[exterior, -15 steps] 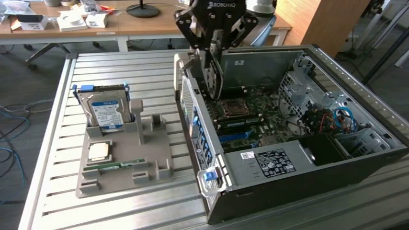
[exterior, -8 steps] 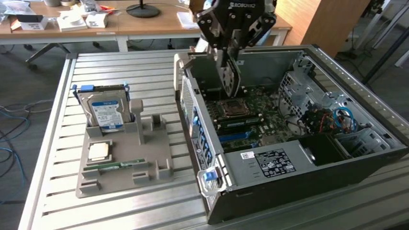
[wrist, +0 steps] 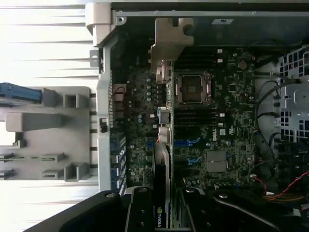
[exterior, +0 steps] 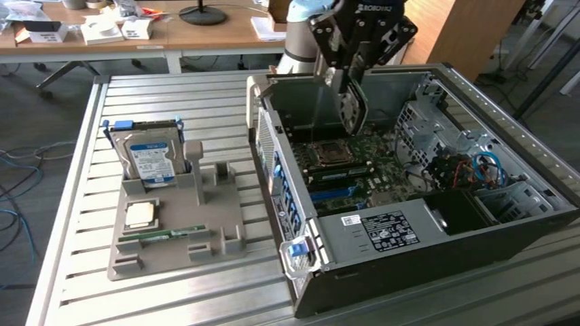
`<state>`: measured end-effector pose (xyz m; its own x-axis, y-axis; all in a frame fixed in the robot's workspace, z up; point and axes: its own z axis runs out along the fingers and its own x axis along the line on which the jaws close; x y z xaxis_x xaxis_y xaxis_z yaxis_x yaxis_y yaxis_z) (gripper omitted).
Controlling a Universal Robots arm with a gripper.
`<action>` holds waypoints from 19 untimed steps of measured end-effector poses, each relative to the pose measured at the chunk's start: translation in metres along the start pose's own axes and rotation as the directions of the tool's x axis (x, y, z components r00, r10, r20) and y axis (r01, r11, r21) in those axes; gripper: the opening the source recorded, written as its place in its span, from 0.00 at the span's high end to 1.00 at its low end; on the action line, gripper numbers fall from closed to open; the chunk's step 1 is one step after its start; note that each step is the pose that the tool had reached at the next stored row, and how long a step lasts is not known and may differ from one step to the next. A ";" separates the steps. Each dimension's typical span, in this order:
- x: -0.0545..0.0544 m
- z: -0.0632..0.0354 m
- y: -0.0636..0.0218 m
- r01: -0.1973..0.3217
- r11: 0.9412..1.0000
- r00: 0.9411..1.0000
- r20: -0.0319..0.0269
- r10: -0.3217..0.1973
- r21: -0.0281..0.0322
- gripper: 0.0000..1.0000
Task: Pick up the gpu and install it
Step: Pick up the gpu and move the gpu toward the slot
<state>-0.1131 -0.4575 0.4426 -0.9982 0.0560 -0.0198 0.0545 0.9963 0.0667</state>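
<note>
Above the open computer case (exterior: 453, 265), jaws part-way shut on the upright gpu (exterior: 349, 105), over the motherboard (exterior: 367, 155)

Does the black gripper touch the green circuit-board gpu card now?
Touching. In the exterior view the black gripper clamps the upper edge of the green circuit-board gpu card, which hangs over the open metal computer case.

One case (exterior: 408, 272) at the exterior view's right with one motherboard (exterior: 381, 153) and one socket (exterior: 328, 153); one gpu (exterior: 352, 109) and one gripper (exterior: 349, 73) upper centre; left, one holder (exterior: 222, 227), one hard drive (exterior: 149, 159), one memory stick (exterior: 168, 235), one chip (exterior: 140, 214); one table (exterior: 81, 170).
</note>
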 end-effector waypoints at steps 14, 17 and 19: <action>-0.062 0.0015 0.0034 0.000 1.000 1.000 -0.002 0.000 0.000 0.74; -0.070 0.0016 0.0037 0.000 1.000 1.000 -0.002 0.000 0.000 0.74; -0.071 0.0017 0.0039 0.001 1.000 1.000 -0.002 -0.001 0.000 0.74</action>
<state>-0.0416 -0.4575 0.4426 -0.9983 0.0547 -0.0180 0.0534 0.9963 0.0666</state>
